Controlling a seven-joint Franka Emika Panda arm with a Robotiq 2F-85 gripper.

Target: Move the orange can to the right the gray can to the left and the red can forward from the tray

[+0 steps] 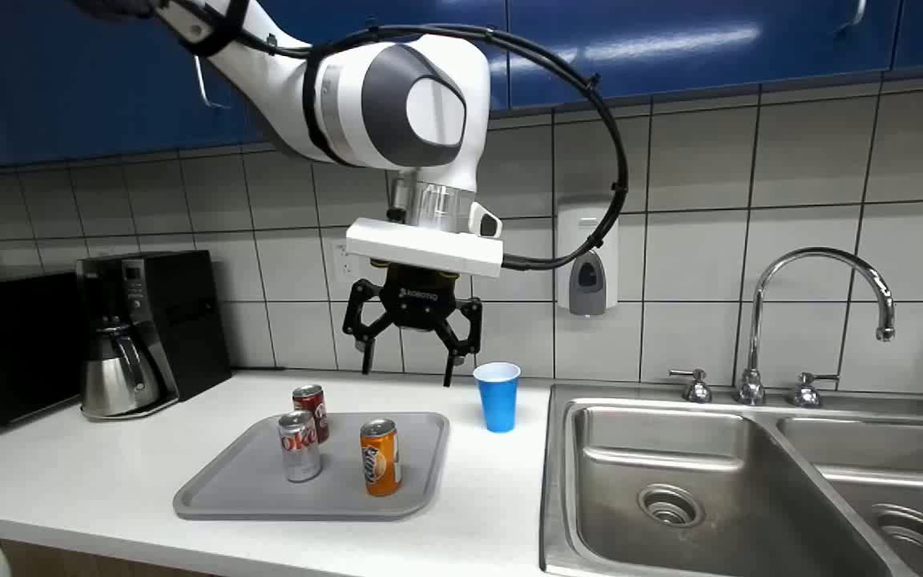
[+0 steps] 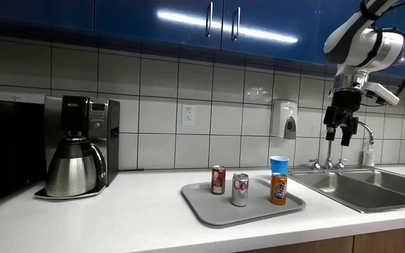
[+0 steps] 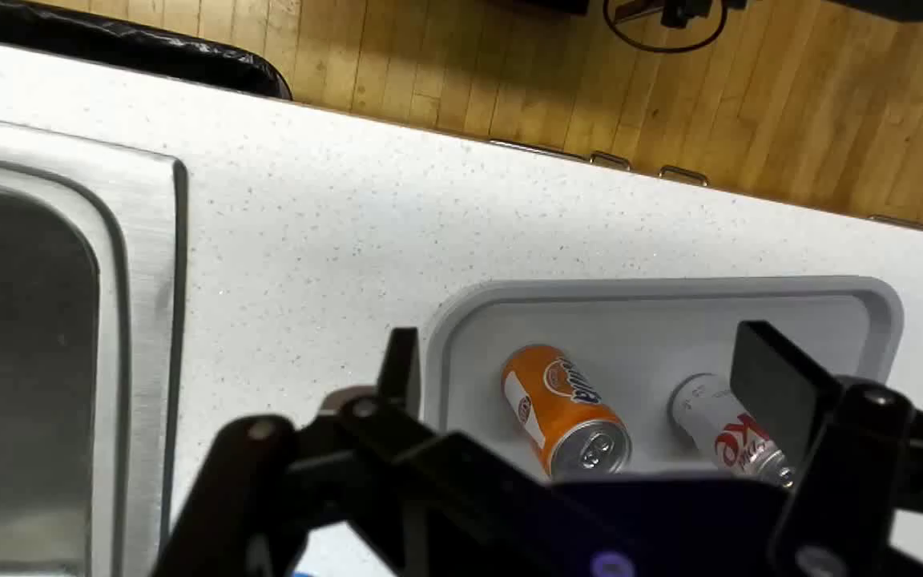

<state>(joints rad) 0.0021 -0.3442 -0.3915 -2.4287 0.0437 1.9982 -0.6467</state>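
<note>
Tray (image 1: 245,481): holds orange can (image 1: 381,458), gray can (image 1: 300,449), red can (image 2: 218,180), all 3 upright
End effector (image 1: 407,378): hangs above tabletop (image 1: 473,501), jaws apart
Blue cup (image 1: 499,402): stands between tray and sink (image 1: 561,497)

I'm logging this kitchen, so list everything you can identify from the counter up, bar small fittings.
Cabinets: several, blue, overhead
Counter: 1, white, below cabinets
Wall: 1, pale, behind counter
Soap dispenser: 1, mostly white, on wall
Sink: 1, silver, in counter
Faucet: 1, silver, at sink
Bottle: 1, pale, by sink
Coffee maker: 1, black and silver, on counter
Carafe: 1, mostly silver, in coffee maker
Appliance: 1, black, beside coffee maker
Tray: 1, gray, on counter
Orange can: 1, orange, on tray
Gray can: 1, silver, on tray
Red can: 1, dark red, on tray
Cup: 1, blue, beside tray
Arm: 1, mostly white, above counter
Jaws: 1 pair, black, open above counter
</note>
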